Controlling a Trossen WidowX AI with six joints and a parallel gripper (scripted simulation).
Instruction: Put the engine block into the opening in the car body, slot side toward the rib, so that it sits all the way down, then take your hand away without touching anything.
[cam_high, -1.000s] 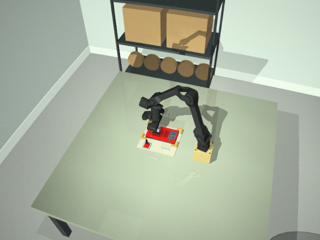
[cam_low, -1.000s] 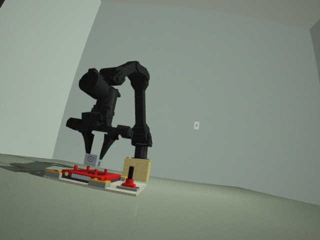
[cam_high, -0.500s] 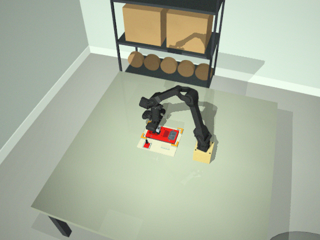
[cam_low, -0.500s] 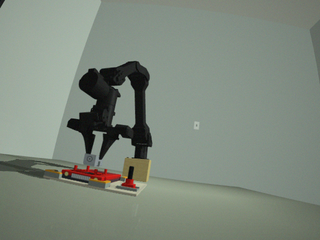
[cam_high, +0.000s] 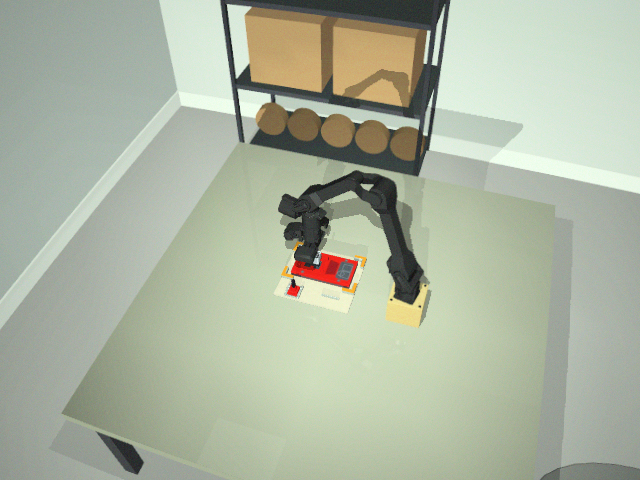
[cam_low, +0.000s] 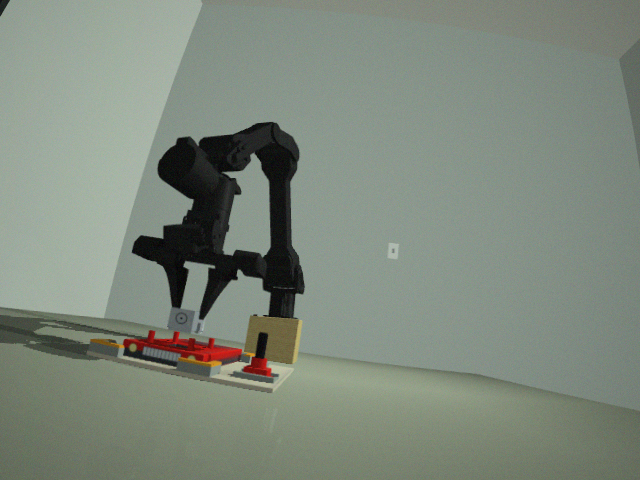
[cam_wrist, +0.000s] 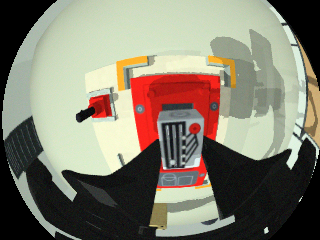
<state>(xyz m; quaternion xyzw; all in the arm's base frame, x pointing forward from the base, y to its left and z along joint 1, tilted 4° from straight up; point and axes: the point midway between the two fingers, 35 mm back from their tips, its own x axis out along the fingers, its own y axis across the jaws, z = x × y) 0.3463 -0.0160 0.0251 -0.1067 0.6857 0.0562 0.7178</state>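
Observation:
The grey engine block (cam_low: 181, 320) (cam_wrist: 181, 155) is held between the fingertips of my gripper (cam_low: 189, 312) (cam_wrist: 180, 142), which is shut on it. The block hangs a little above the red car body (cam_high: 320, 274) (cam_low: 223, 353) (cam_wrist: 137, 92), with a gap below it in the exterior view. In the wrist view its ribbed face with a red disc faces the camera. A dark part of the opening (cam_wrist: 177, 106) shows just beyond the block; the block covers the rest. I cannot tell how the slot side stands to the rib.
The car body lies on a cream base plate (cam_high: 316, 302) (cam_low: 242, 382) between orange-topped corner brackets (cam_low: 199, 366) (cam_wrist: 134, 64). Short red pegs stand up from the body. A red holder with an upright black stick (cam_high: 293, 289) (cam_low: 262, 345) (cam_wrist: 85, 115) stands beside the body on the plate.

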